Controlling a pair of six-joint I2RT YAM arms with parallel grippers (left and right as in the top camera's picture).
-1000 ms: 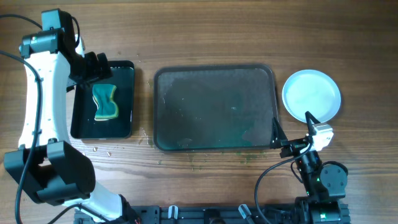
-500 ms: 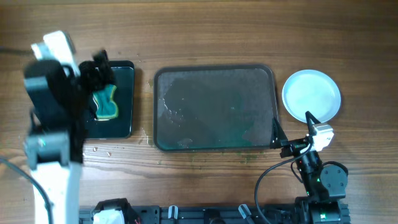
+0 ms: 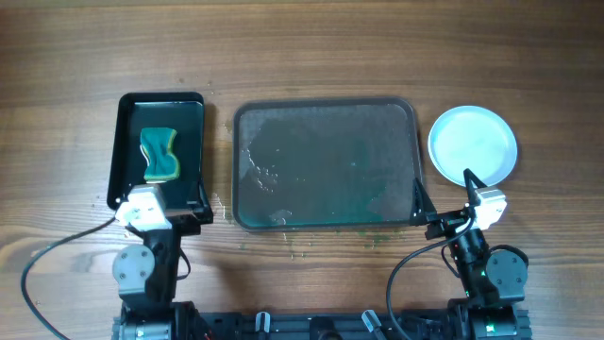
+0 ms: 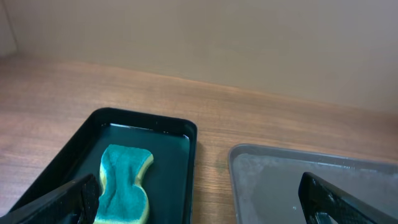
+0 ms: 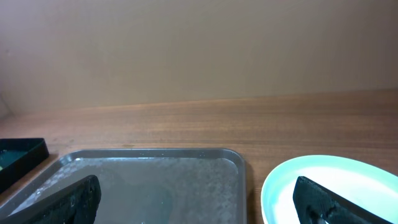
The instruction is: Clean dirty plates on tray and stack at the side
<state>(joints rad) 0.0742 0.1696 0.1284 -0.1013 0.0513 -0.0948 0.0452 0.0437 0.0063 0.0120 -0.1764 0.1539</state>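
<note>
The large dark grey tray [image 3: 326,123] lies mid-table with no plate on it; its floor has wet streaks and faint teal-green residue. It also shows in the left wrist view [image 4: 273,180] and the right wrist view [image 5: 155,177]. The plates [image 3: 472,142] sit to its right on the wood as one plain pale-blue round; I cannot tell how many are stacked. Their rim shows in the right wrist view [image 5: 329,180]. My left gripper [image 3: 162,200] is open and empty at the front edge, and so it shows in its own view [image 4: 199,205]. My right gripper [image 3: 444,189] is open and empty [image 5: 199,202].
A smaller glossy black tray [image 3: 189,123] stands left of the grey tray and holds a teal and yellow sponge [image 3: 159,154]. Both show in the left wrist view: the tray [image 4: 180,155] and the sponge [image 4: 124,180]. Small crumbs [image 3: 302,247] lie on the wood near the grey tray's front.
My left arm has swung away from above the small black tray and folded back to the table's front edge. The sponge stays in the black tray. The right arm has not moved.
</note>
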